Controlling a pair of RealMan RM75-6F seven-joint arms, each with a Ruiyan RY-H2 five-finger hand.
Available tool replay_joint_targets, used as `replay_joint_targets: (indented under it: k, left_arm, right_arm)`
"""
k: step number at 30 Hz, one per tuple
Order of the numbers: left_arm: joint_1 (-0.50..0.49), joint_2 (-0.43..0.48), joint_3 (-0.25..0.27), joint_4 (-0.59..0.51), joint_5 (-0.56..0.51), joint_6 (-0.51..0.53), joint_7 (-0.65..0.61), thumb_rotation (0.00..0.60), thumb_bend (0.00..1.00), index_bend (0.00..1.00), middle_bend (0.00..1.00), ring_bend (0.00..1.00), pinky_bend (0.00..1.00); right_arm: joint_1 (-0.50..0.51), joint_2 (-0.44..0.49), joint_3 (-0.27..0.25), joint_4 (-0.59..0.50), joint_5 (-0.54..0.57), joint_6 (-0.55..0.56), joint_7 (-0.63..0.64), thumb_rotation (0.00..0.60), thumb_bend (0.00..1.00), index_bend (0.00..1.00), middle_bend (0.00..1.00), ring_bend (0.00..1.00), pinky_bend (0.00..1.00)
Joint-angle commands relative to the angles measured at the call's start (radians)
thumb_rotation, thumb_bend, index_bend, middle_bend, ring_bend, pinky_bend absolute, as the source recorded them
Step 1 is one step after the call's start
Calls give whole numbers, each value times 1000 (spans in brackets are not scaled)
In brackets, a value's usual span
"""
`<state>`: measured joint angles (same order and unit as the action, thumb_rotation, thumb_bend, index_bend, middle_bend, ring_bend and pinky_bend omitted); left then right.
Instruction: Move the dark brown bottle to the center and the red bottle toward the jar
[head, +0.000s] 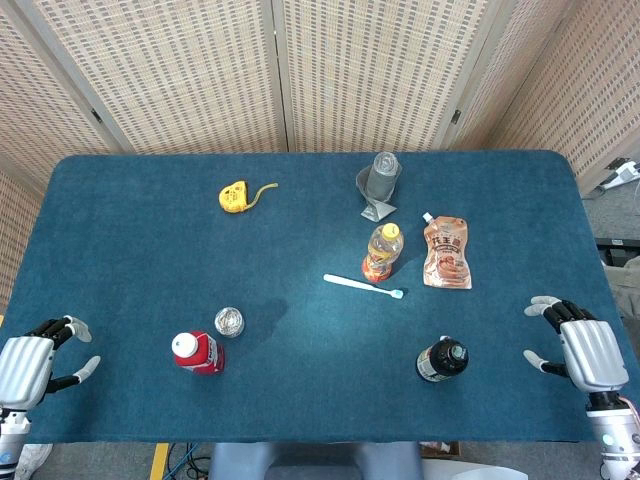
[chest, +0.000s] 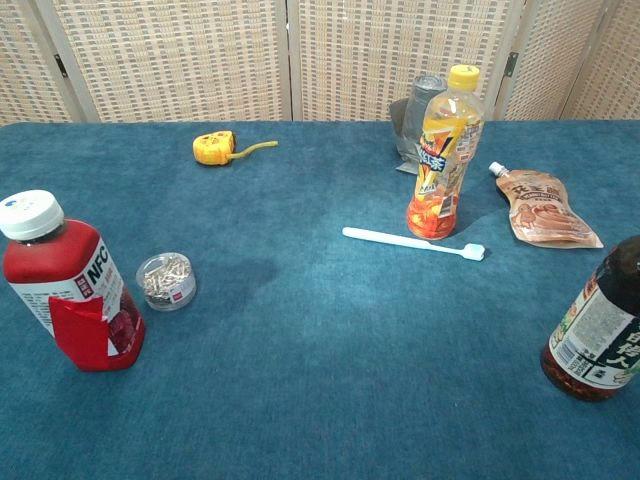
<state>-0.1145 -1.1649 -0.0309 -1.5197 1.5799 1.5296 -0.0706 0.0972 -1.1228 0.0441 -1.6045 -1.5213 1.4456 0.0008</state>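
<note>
The blue table (head: 300, 210) is seen from above, with both hands held at its near corners. The left hand (head: 35, 365) is kept off to the left edge, fingers spread and nothing grasped; the right hand (head: 580, 345) is likewise released, fingers apart, at the right edge. The red bottle (head: 197, 352) is stood upright at near left, white cap on, with the small clear jar (head: 229, 322) of metal bits just beside it, apart. The dark brown bottle (head: 442, 360) is stood upright at near right, well apart from both. A white toothbrush (head: 362, 285) is laid flat mid-table. Behind it an orange drink bottle (head: 382, 251) and a brown pouch (head: 446, 255) are noted, then a grey pouch (head: 379, 187). A yellow tape measure (head: 234, 195) is placed far left.
</note>
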Motion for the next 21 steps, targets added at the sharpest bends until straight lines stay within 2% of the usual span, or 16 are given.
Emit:
replay_joint_targets:
  k: [1, 9, 12, 16, 21]
  left_arm:
    - [-1, 0, 0, 3, 0, -1, 0, 600, 201, 512, 425, 391, 592]
    - [7, 6, -3, 4, -13, 6, -5, 600, 201, 512, 425, 391, 593]
    - [10, 6, -3, 3, -13, 10, -5, 600, 201, 512, 425, 391, 593]
    - [11, 7, 3, -3, 4, 17, -1, 600, 201, 513, 425, 391, 593]
    - [11, 7, 6, -5, 8, 18, -1, 600, 201, 512, 425, 391, 593]
  right_arm:
    - [-2, 0, 0, -2, -3, 5, -3, 600, 97, 394, 292, 274, 452]
    - [13, 0, -1, 14, -10, -16, 29, 600, 98, 394, 291, 273, 445]
    - [25, 15, -20, 11, -23, -54, 68, 600, 98, 392, 270, 238, 334]
    - [40, 39, -49, -7, -59, -92, 140, 600, 52, 305, 209, 170, 248]
    - [53, 41, -67, -3, -91, -107, 200, 600, 1, 230, 165, 134, 238]
